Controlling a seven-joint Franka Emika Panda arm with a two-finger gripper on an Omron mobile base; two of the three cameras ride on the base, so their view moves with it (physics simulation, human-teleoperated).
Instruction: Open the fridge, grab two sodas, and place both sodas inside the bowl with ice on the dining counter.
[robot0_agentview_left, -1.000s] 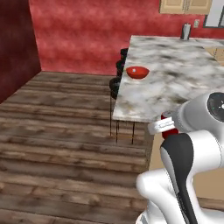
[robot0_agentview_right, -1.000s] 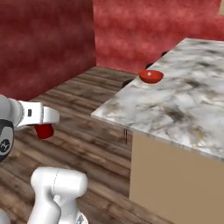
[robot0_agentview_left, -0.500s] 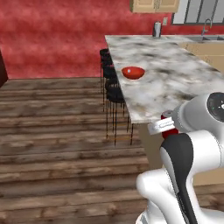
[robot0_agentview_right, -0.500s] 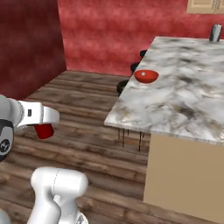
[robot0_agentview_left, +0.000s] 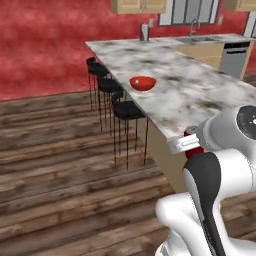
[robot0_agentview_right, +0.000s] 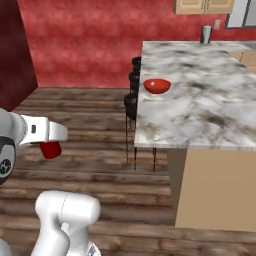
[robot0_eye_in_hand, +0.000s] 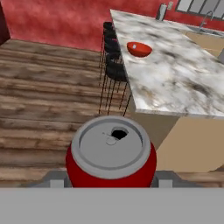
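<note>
so, in the left base view the red bowl (robot0_agentview_left: 142, 82) waits on the worktop (robot0_agentview_left: 200, 95), in the right base view the claw (robot0_agentview_right: 50, 148) is clamped on a red soda can (robot0_agentview_right: 50, 149) short of that worktop, and the hand view confirms it, leaving both placements undone.

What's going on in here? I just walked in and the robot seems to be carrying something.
The robot arm's gripper is shut on a red soda can, held out over the wood floor, short of the dining counter. The red bowl sits on that marble counter near the black stools. The can is not in the bowl yet.
</note>
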